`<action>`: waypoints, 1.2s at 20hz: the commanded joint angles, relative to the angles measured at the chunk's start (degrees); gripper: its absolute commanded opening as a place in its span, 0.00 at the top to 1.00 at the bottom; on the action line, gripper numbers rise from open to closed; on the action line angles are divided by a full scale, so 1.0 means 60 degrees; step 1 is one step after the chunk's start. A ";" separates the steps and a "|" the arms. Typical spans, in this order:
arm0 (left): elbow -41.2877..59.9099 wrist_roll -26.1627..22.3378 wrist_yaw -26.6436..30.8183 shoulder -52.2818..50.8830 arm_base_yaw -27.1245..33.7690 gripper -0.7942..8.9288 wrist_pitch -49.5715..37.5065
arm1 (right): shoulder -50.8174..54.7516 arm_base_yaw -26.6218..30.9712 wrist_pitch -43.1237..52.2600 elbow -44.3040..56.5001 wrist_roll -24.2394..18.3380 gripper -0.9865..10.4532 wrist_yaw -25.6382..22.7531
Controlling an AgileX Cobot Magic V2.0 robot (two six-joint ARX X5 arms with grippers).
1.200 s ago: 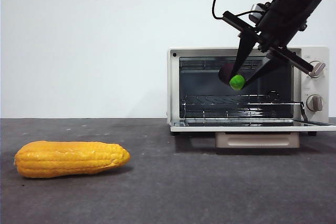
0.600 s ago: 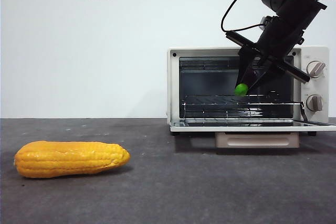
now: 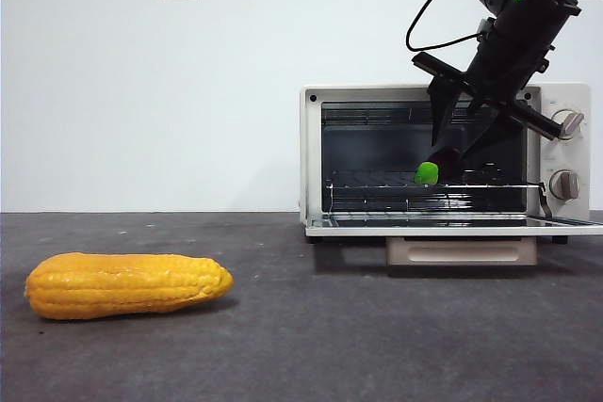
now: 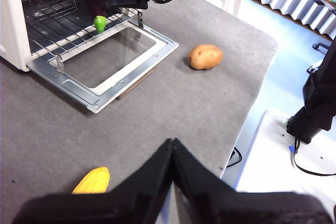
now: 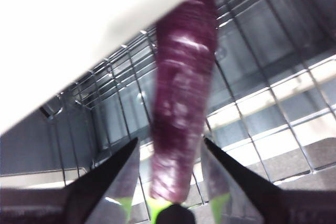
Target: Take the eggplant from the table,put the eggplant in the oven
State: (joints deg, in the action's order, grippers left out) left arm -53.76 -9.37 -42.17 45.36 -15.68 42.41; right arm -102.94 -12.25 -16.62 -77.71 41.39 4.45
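The dark purple eggplant point(image 3: 426, 173) lies on the wire rack inside the cream-white oven point(image 3: 313, 157), its green stem end toward the open door. My right gripper point(image 3: 450, 155) hangs in the oven mouth just above it. In the right wrist view the eggplant point(image 5: 184, 103) runs between the jaws of the right gripper point(image 5: 170, 142), which is open with a gap on each side. From the left wrist view the stem end of the eggplant point(image 4: 100, 23) shows on the rack. My left gripper point(image 4: 172, 142) waits shut over the table point(image 4: 199, 114).
The oven door point(image 3: 452, 226) lies folded down flat in front. A yellow-orange corn cob point(image 3: 127, 284) rests on the table at the left. A brown potato point(image 4: 206, 56) sits on the table beyond the door.
The right gripper carried the eggplant down and deeper into the oven. The eggplant now rests on the rack, and the jaws have opened off it.
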 commanded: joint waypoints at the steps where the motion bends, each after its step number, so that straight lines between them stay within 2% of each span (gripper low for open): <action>1: 0.0033 0.0029 -0.0029 -0.0015 -0.0029 0.92 0.0022 | -0.0127 -0.0011 0.0062 0.0015 -0.0011 0.74 -0.0036; 10: 0.0033 0.0029 0.0033 -0.0015 -0.0029 0.92 0.0022 | 0.0044 -0.0018 -0.0098 0.0015 -0.0270 0.74 0.0135; 15: 0.0033 0.0029 0.0033 0.0029 -0.0029 0.92 -0.0004 | 0.0827 -0.0018 -0.0776 0.0011 -0.0852 0.74 0.0259; 19: 0.0033 0.0029 0.0033 0.0047 -0.0029 0.92 -0.0007 | 0.1759 -0.0018 -0.1789 0.0011 -0.1916 0.74 0.0474; 24: 0.0033 0.0029 0.0033 0.0047 -0.0029 0.92 -0.0011 | 0.3228 -0.0022 -0.3515 0.0011 -0.3832 0.74 0.1399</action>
State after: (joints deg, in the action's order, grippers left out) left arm -53.76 -9.37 -41.91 45.65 -15.68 42.39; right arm -83.85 -12.29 -37.74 -77.71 22.35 12.60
